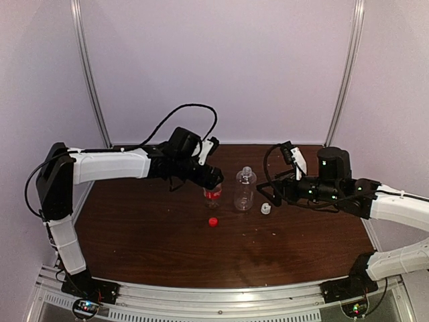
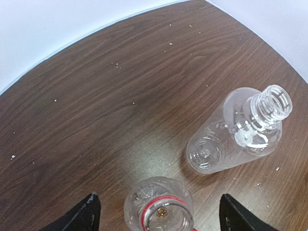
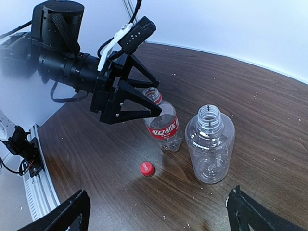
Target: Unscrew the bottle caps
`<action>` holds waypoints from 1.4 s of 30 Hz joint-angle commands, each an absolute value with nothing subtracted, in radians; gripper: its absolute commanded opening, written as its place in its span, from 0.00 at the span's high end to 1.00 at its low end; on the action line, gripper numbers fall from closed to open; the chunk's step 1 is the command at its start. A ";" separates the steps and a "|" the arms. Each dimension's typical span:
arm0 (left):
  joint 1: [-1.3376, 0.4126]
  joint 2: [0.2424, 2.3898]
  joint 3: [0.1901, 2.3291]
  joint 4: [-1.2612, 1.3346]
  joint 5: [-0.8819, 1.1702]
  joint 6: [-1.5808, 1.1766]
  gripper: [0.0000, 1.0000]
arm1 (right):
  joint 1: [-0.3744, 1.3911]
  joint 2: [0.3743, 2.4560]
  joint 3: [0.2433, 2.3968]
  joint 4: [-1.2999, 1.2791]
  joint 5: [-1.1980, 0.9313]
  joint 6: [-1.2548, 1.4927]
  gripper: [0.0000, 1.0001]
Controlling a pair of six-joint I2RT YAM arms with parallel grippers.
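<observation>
- Your left claw (image 1: 213, 181) stands released at the mouth of the small red-labelled clear plastic bottle (image 3: 163, 127), frame centre.
- The flat round red plastic cap (image 1: 213, 221) lies just below it on the table — the white plastic cap (image 1: 266, 208) further right.
- Your right claw (image 3: 159, 214) — spread, empty.

Two bottles (image 1: 244, 190), two caps (image 1: 213, 222).
One red-labelled bottle (image 1: 212, 196), one taller unlabelled bottle (image 1: 244, 191); one red cap (image 1: 213, 222), one white cap (image 1: 266, 208).

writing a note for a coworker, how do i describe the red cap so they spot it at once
On the brown table, find the small red-labelled bottle near the middle. The red cap lies on the wood just in front of it. It is flat and red; the other loose cap, right of the taller bottle, is white.
</observation>
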State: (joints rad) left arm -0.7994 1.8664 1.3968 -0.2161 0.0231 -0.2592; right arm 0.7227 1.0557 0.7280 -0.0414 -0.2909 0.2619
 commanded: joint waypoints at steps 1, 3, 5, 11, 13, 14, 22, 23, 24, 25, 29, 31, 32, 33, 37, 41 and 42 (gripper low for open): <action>-0.793 1.787 1.398 -0.220 -0.022 -0.242 0.12 | 0.716 1.039 0.718 -0.058 -0.253 0.270 0.00; -0.793 1.761 1.391 -0.228 -0.038 -0.236 0.10 | 0.714 1.037 0.721 -0.068 -0.239 0.273 0.00; -0.792 1.727 1.377 -0.234 -0.066 -0.229 0.07 | 0.711 1.035 0.731 -0.086 -0.208 0.284 0.00; -0.782 1.564 1.276 -0.248 -0.204 -0.193 0.02 | 0.680 1.025 0.824 -0.220 -0.035 0.290 0.00; -0.772 1.493 1.223 -0.240 -0.249 -0.179 0.02 | 0.662 1.025 0.857 -0.264 0.014 0.285 0.00; -0.766 1.455 1.193 -0.233 -0.268 -0.175 0.02 | 0.651 1.028 0.872 -0.285 0.034 0.283 0.00; -0.685 1.181 0.994 -0.227 -0.365 -0.185 0.02 | 0.576 1.067 0.973 -0.383 0.136 0.256 0.00; -0.682 1.152 0.984 -0.237 -0.372 -0.200 0.02 | 0.563 1.077 0.986 -0.392 0.150 0.252 0.00; -0.678 1.122 0.972 -0.247 -0.373 -0.220 0.02 | 0.551 1.086 0.997 -0.399 0.163 0.246 0.00; -0.673 1.092 0.959 -0.259 -0.376 -0.242 0.02 | 0.540 1.094 1.005 -0.403 0.172 0.236 0.00; -0.643 0.977 0.917 -0.292 -0.370 -0.278 0.02 | 0.472 1.117 1.037 -0.409 0.142 0.217 0.00; -0.617 0.930 0.917 -0.325 -0.374 -0.273 0.02 | 0.442 1.117 1.044 -0.407 0.114 0.227 0.00; -0.605 0.905 0.918 -0.339 -0.373 -0.260 0.02 | 0.433 1.116 1.045 -0.405 0.113 0.228 0.00; -0.591 0.889 0.920 -0.351 -0.368 -0.248 0.02 | 0.428 1.114 1.046 -0.402 0.112 0.217 0.00; -0.537 0.837 0.926 -0.386 -0.316 -0.206 0.02 | 0.425 1.107 1.064 -0.430 0.165 0.184 0.00; -0.517 0.790 0.915 -0.381 -0.264 -0.171 0.02 | 0.425 1.072 1.047 -0.444 0.161 0.162 0.00; -0.516 0.778 0.898 -0.373 -0.264 -0.158 0.02 | 0.425 1.063 1.039 -0.443 0.159 0.159 0.00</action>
State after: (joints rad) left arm -0.5278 0.8185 0.9218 -0.3840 -0.3161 -0.2157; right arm 0.4297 1.1088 1.0332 -0.4194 0.1329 0.1890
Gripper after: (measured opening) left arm 0.977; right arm 0.997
